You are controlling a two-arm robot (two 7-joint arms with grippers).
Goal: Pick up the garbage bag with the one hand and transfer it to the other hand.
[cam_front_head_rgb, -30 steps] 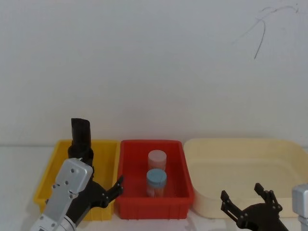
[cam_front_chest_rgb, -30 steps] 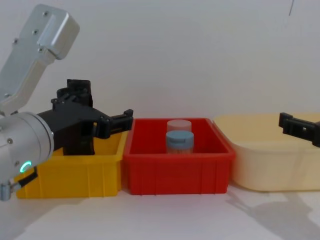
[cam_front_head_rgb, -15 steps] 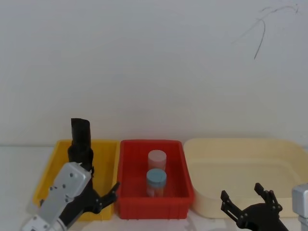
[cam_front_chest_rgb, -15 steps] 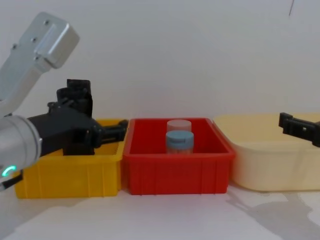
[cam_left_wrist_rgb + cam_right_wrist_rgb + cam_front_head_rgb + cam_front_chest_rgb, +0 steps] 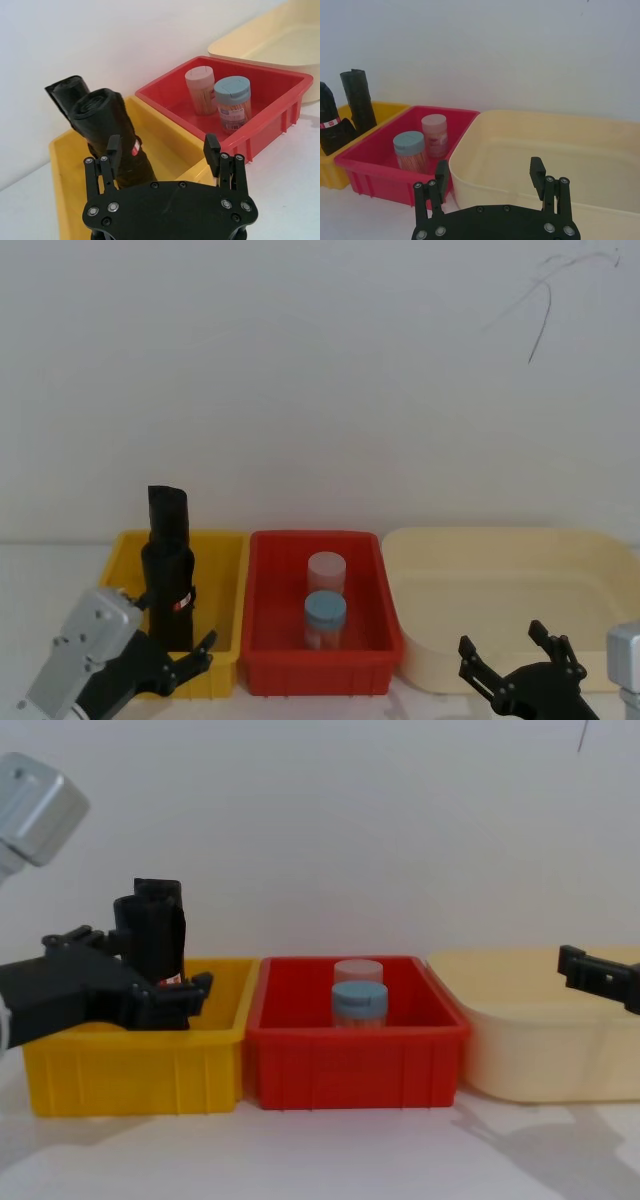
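I read the left claw (image 5: 162, 147) open and empty, the garbage bag (image 5: 112, 132) standing upright just beyond it in the yellow bin (image 5: 62, 180); right claw (image 5: 489, 167), open, parked well apart

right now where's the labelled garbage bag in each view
Head: garbage bag lower left, in yellow bin.
Chest: garbage bag left, behind left gripper.
Left wrist: garbage bag beyond left gripper.
Right wrist: garbage bag past red bin.
Shared landmark: yellow bin.
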